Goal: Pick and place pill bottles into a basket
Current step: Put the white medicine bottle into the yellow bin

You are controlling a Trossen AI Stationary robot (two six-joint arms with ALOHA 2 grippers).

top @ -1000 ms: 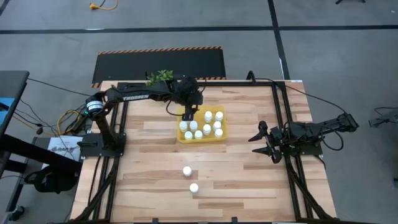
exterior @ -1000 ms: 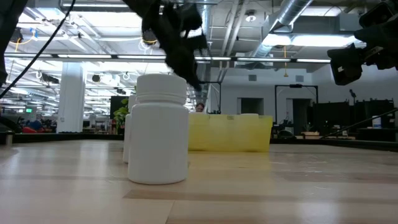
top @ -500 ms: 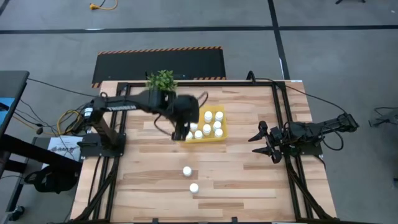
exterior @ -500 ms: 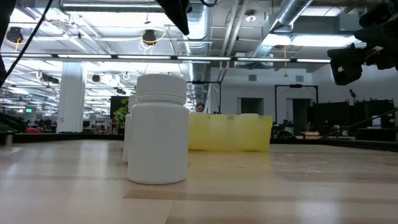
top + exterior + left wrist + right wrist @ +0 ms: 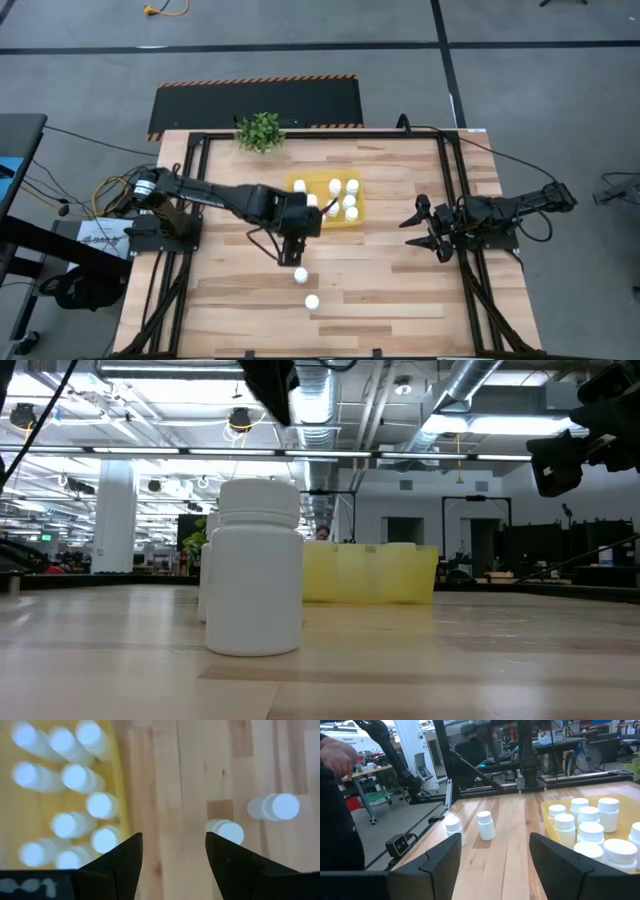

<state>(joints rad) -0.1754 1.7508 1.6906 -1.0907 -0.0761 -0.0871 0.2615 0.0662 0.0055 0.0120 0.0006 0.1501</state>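
Wooden table: left gripper wide, empty, between yellow basket and two loose pill bottles; right gripper wide, parked right.

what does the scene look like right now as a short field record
surface: light wooden table
container: shallow bright-yellow tray, holding small white capped pill bottles
loose bottles: two white bottles standing on the table, nearer one and farther one
left gripper: open, empty, above the table between the tray and the nearer loose bottle
right gripper: open, empty, parked at the table's right edge
other: small green leafy plant at the table's far edge
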